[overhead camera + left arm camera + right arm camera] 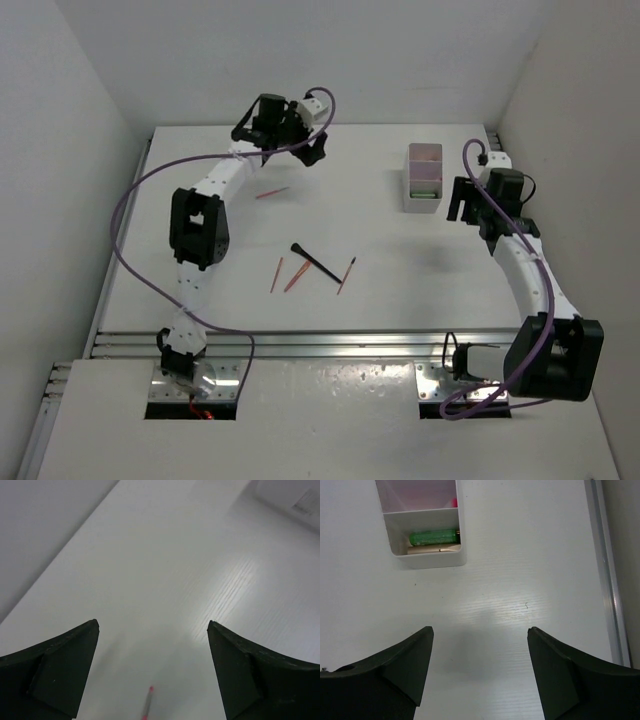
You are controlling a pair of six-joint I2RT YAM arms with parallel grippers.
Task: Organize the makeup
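Hangs with left gripper [152, 626] spread wide over 1 loose pink pencil [271, 192] on the table, well apart from the box [424, 203]; right gripper [480, 629] spread too, empty, near the box. Risks nudging the thin pencil into a roll, or closing off-centre on air.

The left arm [222, 177] and right arm [525, 265] are built of white links joined by black joint housings. A purple cable [114, 228] is run along each. Black wedge-shaped fingers [55, 665] are fitted to the left gripper [152, 625] and right gripper [480, 628].
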